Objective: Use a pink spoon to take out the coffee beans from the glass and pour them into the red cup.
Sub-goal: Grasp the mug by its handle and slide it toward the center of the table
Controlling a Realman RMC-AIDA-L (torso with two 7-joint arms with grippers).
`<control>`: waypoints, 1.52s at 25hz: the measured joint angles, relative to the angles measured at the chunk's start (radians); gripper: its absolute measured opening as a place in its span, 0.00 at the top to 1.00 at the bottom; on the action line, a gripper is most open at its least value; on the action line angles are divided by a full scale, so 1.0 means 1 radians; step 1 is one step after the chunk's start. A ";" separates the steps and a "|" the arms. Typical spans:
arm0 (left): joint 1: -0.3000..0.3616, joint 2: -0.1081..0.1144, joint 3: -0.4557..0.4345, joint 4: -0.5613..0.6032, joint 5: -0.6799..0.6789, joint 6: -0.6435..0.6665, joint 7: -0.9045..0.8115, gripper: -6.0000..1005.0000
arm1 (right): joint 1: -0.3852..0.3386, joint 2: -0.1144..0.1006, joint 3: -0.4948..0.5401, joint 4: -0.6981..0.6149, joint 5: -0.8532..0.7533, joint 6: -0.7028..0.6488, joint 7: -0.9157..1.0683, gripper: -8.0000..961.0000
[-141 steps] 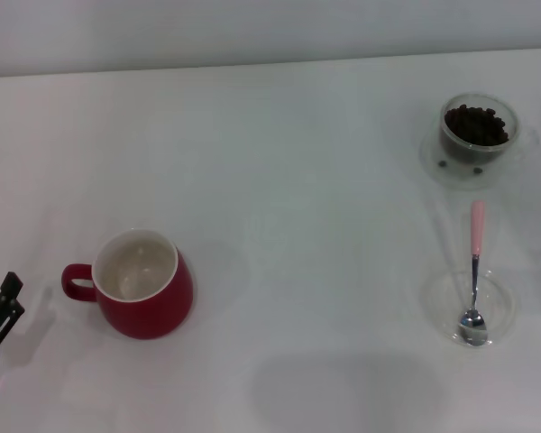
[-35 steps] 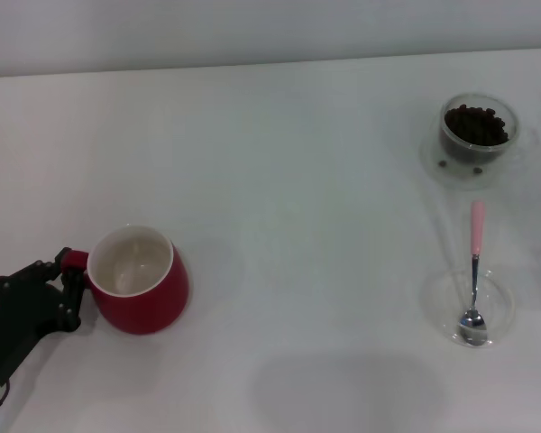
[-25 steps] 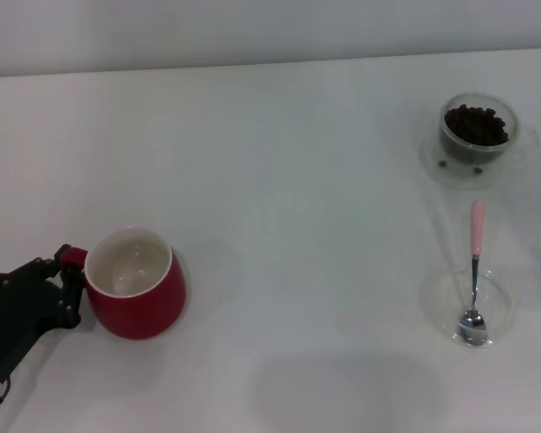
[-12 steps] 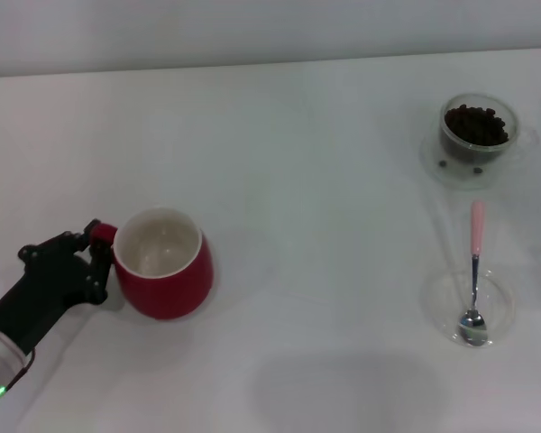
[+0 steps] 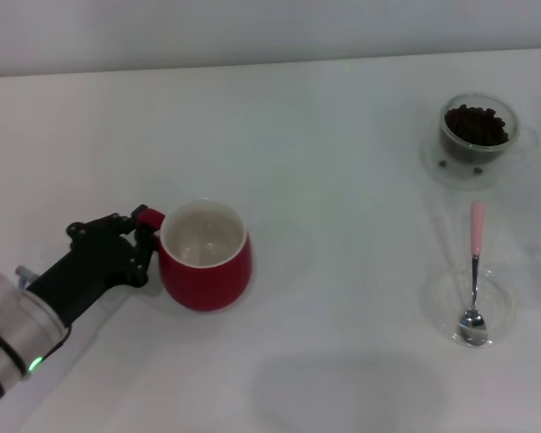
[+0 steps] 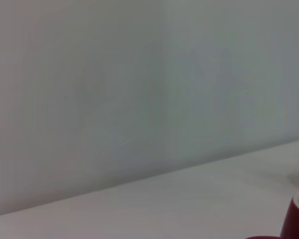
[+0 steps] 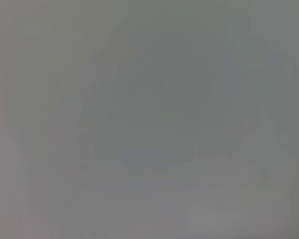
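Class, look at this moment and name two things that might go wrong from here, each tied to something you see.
1. The left gripper holds the red cup only by its small handle, so it may twist or tip.
2. The pink spoon lies with its bowl in a clear dish; picking it up might drag that dish.

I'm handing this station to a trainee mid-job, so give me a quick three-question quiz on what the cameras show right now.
1. True or false: the slim pink-handled metal spoon is held by a gripper.
2. What does the black left gripper grip? A) the dark red ceramic cup by its handle B) the small clear glass C) nothing
3. Fill in: the spoon's bowl rests in the flat clear round ___.

Key:
1. False; it lies untouched.
2. A
3. dish; the dark coffee beans remain in the glass.
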 joint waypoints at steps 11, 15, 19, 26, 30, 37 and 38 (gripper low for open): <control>-0.068 -0.001 -0.003 -0.037 0.026 0.079 -0.006 0.88 | 0.005 0.001 -0.004 0.003 0.000 0.000 0.003 0.12; -0.084 -0.001 -0.004 -0.037 0.026 0.081 -0.007 0.88 | 0.005 0.002 -0.004 0.005 0.000 0.000 0.003 0.12; -0.114 -0.004 -0.004 -0.041 0.041 0.120 -0.005 0.88 | 0.005 0.002 -0.004 0.005 0.000 0.000 0.004 0.12; -0.174 -0.004 -0.007 -0.060 0.060 0.190 -0.002 0.88 | 0.005 0.002 -0.004 0.006 0.000 0.002 0.005 0.12; -0.199 -0.005 -0.005 -0.064 0.064 0.211 -0.001 0.88 | 0.005 0.002 -0.003 0.006 0.000 0.002 0.006 0.12; -0.229 -0.010 -0.009 -0.064 0.105 0.231 0.000 0.88 | 0.009 0.002 -0.004 0.006 0.000 0.002 0.004 0.12; -0.232 -0.011 -0.009 -0.066 0.107 0.234 0.000 0.88 | 0.009 0.002 -0.004 0.006 0.000 0.002 0.004 0.12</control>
